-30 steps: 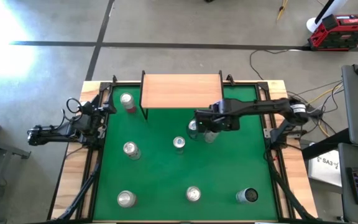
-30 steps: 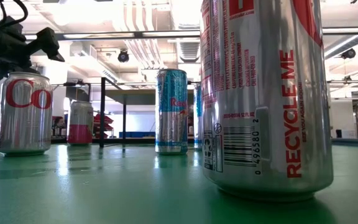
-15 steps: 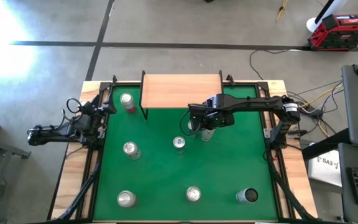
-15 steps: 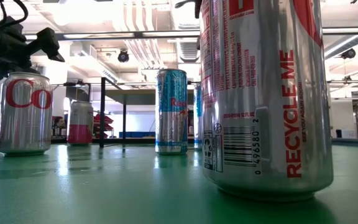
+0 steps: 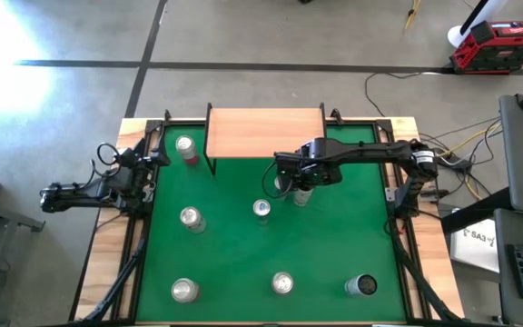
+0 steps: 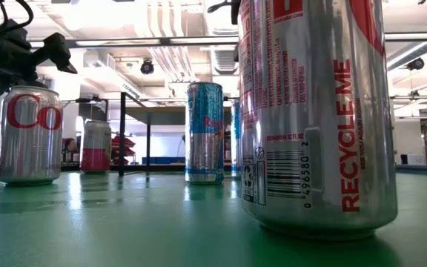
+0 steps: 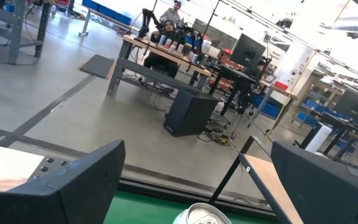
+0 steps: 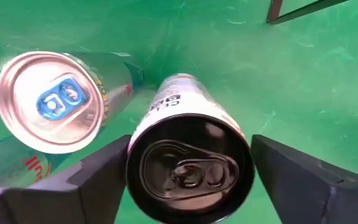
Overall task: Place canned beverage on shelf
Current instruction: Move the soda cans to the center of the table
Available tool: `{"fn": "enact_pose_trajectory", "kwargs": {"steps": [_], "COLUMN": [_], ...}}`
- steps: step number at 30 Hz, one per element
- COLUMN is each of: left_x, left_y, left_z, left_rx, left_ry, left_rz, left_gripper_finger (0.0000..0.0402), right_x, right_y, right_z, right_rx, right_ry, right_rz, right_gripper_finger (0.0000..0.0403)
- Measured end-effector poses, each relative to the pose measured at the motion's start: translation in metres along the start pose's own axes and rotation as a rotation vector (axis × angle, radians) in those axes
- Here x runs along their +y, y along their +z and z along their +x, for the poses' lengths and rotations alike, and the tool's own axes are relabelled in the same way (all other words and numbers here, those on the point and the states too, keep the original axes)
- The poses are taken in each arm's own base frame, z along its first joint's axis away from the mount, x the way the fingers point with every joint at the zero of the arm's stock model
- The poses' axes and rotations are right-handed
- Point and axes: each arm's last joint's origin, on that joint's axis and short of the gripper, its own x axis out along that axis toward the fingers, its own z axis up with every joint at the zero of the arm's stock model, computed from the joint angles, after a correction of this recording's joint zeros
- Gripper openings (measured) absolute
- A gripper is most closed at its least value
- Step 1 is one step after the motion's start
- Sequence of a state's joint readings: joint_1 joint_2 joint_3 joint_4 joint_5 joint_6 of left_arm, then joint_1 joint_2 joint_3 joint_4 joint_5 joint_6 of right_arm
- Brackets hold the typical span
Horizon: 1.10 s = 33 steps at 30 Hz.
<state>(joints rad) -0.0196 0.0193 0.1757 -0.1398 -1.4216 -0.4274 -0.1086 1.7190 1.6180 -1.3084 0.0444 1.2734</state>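
Right tool, jaws spread around a black-topped can near the shelf, should grip its slick, dentable midbody gently.

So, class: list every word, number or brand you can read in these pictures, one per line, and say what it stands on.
"RECYCLE ME" on the nearest silver can, low view.
"0 496580 2" under that can's barcode.
"Co", in red, on the silver can at left.
"Re", in red, on the blue can.
Fine print on the nearest can, and the lettering on the black-topped can in the right wrist view: too small to read.
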Motion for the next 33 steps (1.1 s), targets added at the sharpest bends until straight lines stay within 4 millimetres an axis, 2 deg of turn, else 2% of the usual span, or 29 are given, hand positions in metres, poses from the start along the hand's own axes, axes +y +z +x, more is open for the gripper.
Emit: {"fn": "enact_pose_trajectory", "kwargs": {"steps": [5, 13, 21, 33], "left_x": [0.0, 0.0, 0.0, 0.0], "left_y": [0.0, 0.0, 0.0, 0.0], "left_z": [0.0, 0.0, 0.0, 0.0], "left_rx": [0.0, 0.0, 0.0, 0.0], "left_ry": [0.0, 0.0, 0.0, 0.0], "left_rz": [0.0, -0.001, 0.0, 0.0], "left_gripper_finger": [0.0389, 0.0389, 0.0389, 0.0389], "right_x": [0.0, -0.002, -0.009, -0.037], "right_y": [-0.009, -0.042, -0.105, -0.195], "right_z": [-0.006, -0.024, -0.038, -0.051], "right_rx": [-0.003, -0.009, -0.071, -0.054], "right_ry": [0.009, 0.049, 0.027, 0.013], "right_rz": [-0.029, -0.067, -0.068, 0.15], "right_gripper_finger": [0.0361, 0.0365, 0.0365, 0.0366]}}
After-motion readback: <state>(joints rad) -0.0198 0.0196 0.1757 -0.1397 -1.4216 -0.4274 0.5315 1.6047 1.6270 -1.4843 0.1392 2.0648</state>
